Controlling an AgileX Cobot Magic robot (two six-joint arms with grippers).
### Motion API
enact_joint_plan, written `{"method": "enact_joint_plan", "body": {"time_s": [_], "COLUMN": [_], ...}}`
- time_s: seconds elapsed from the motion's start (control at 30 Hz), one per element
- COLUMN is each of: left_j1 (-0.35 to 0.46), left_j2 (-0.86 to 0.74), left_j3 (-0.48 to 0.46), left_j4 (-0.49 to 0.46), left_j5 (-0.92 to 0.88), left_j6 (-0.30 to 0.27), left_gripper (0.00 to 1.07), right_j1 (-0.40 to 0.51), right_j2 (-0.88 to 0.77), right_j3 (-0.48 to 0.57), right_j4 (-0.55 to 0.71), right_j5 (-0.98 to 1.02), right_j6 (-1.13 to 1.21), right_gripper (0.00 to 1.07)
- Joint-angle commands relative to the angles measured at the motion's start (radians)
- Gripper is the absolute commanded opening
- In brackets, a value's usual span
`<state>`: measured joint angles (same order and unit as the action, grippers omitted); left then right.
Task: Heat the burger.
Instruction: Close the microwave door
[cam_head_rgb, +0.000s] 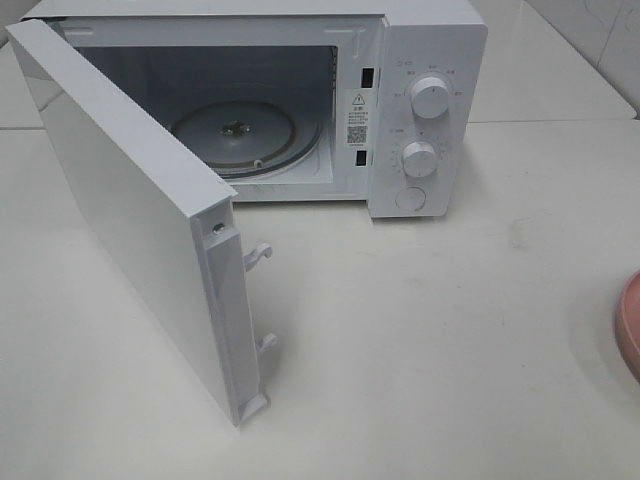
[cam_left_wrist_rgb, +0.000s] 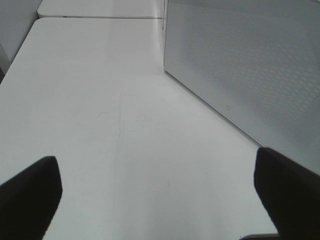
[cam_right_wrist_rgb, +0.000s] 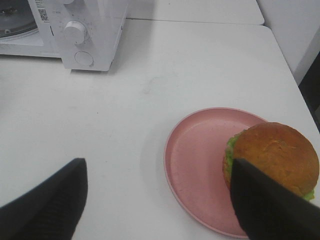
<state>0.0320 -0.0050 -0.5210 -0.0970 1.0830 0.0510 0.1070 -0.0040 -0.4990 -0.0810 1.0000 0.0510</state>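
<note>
Right wrist view: my right gripper (cam_right_wrist_rgb: 159, 200), jaws spread wide and empty, hangs over the round golden-bun burger (cam_right_wrist_rgb: 274, 159) on its pink round plate (cam_right_wrist_rgb: 197, 160), well apart from the white microwave (cam_right_wrist_rgb: 90, 30), whose door stands open for loading. My left gripper (cam_left_wrist_rgb: 157, 195) is wide too, holding nothing.

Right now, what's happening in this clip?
Nothing is held yet. The microwave stands with its door swung open and its turntable bare. The burger sits on the pink plate off to the right. The right gripper hangs open near the plate; the left gripper is open over bare table beside the door.
</note>
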Motion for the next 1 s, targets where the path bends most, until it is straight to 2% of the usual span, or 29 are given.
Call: {"method": "enact_joint_plan", "body": {"time_s": [0.03, 1.0], "left_j1": [0.003, 0.003], "left_j2": [-0.013, -0.013], "left_j3": [0.001, 0.001], "left_j4": [-0.002, -0.014], "left_j5": [-0.011, -0.012], "left_j6": [-0.004, -0.011], "left_gripper": [0.99, 0.99], "right_j1": [-0.006, -0.006], "right_j2": [-0.029, -0.029], "right_j3": [0.002, 0.002], "right_j4": [0.001, 0.001], "right_j5": [-0.005, -0.005], "right_j6": [-0.012, -0.012], "right_gripper": [0.76, 0.76]}}
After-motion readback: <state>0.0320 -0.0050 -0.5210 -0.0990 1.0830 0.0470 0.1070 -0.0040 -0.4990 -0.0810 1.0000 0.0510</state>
